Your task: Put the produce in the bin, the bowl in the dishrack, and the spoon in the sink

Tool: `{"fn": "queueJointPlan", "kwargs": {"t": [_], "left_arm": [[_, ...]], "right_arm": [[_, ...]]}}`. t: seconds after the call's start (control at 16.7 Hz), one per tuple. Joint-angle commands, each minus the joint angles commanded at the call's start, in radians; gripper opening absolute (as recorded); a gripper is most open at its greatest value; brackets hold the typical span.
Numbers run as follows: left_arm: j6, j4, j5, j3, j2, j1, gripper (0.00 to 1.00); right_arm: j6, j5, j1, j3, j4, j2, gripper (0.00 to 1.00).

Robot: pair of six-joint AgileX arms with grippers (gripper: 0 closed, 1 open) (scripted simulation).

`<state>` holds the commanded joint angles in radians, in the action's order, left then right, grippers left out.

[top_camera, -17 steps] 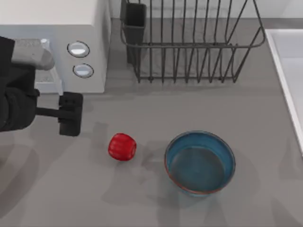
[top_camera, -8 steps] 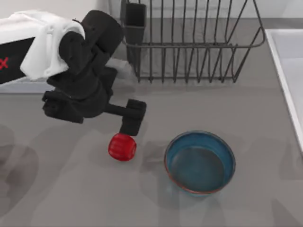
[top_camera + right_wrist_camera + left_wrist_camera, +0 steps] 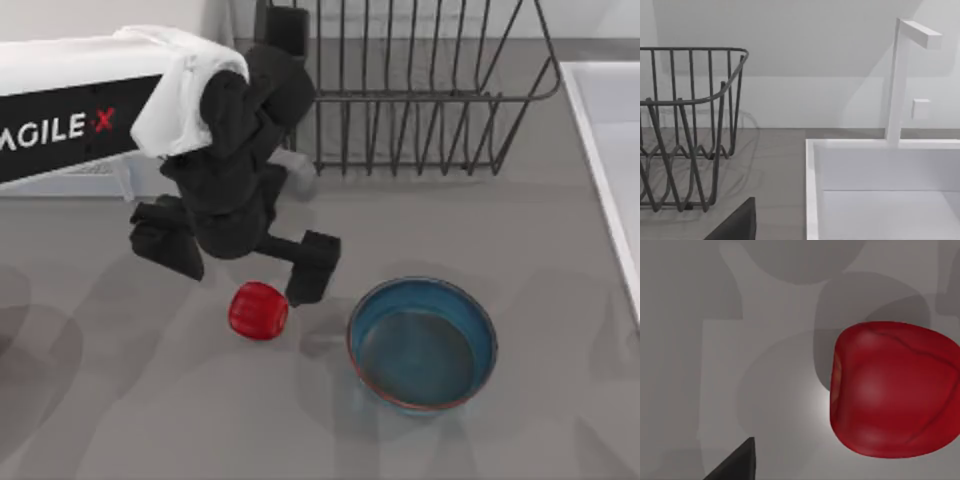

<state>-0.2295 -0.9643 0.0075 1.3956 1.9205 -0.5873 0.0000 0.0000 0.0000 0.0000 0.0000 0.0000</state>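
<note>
While the left gripper (image 3: 240,262) hovers over the produce (image 3: 258,310), the step in hand is, I judge, to take this red fruit for the bin. To do it well, the gripper should come to the middle of the fruit first, because in the left wrist view the produce (image 3: 892,390) sits off to one side; then it should go straight down so that one finger passes on each side of the ribbed body, and close gently, since a round glossy thing may roll away.

From above, the jaws stand wide apart and grasp nothing: one finger (image 3: 312,268) is near the fruit at its 1 o'clock, the other (image 3: 165,240) well away at 10 o'clock.

On the table (image 3: 120,400), the bowl (image 3: 422,343) stands at 3 o'clock from the produce, and the dishrack (image 3: 420,90) is at 12 o'clock from the bowl.
</note>
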Motion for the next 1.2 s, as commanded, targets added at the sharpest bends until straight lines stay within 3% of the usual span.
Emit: {"fn": "queueJointPlan", "kwargs": {"t": [0.3,0.66,0.96,1.2], "left_arm": [[0.002,0.018,0.000,-0.014,0.008,0.003,1.00],[0.002,0.224,0.001,-0.107,0.111,0.000,1.00],[0.002,0.244,0.001,-0.119,0.125,0.000,1.00],[0.002,0.244,0.001,-0.119,0.125,0.000,0.70]], "right_arm": [[0.000,0.000,0.000,0.000,0.000,0.000,1.00],[0.000,0.000,0.000,0.000,0.000,0.000,1.00],[0.000,0.000,0.000,0.000,0.000,0.000,1.00],[0.000,0.000,0.000,0.000,0.000,0.000,1.00]]}}
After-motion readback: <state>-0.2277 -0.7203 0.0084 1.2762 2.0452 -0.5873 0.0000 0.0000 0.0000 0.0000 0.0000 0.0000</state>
